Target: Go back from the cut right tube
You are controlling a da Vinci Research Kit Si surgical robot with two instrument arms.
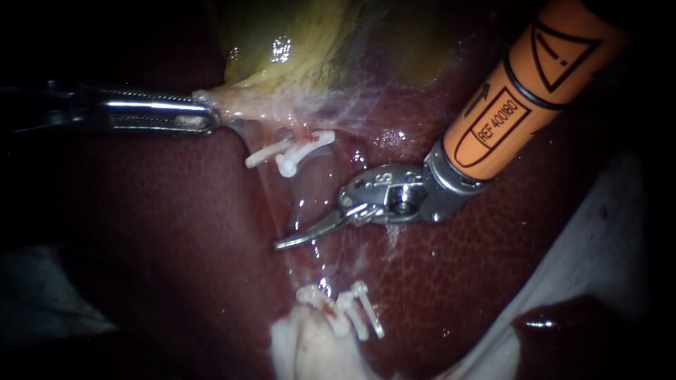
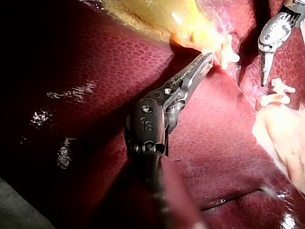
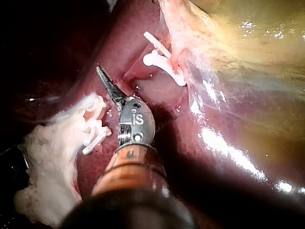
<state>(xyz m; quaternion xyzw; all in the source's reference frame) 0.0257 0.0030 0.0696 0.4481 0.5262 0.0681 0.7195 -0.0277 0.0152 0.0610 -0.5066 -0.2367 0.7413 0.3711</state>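
Jaws of my left instrument [image 1: 204, 116], whose shaft comes in from the left, are clamped from both sides on a pale tag of tissue at the near edge of the gallbladder [image 1: 282, 42]. The left wrist view shows the toothed jaws closed on that same pale-orange tissue. The yellow-green gallbladder lies at the far side, and the dark red liver [image 1: 141, 232] spreads beneath everything.

Just right of the gripped tag sit the far clips [image 1: 296, 151], two white ones side by side. They cross a short reddish stump of tube [image 1: 303, 135] that hangs from the gallbladder. A thin glistening film runs nearward from there to the near clips [image 1: 352, 313], a small cluster of white clips on the other stump, which is bedded in pale fatty tissue [image 1: 310, 352]. The two clip groups are well apart, with a gap in the tube between them. Whether this is the right tube I cannot tell.

My right instrument [image 1: 285, 242] comes in from the far right on an orange shaft. Its curved blades lie together and hold nothing. Their tip points left into the gap between the clip groups and touches neither. At the near right a white cloth [image 1: 598, 232] lies over the liver's edge.
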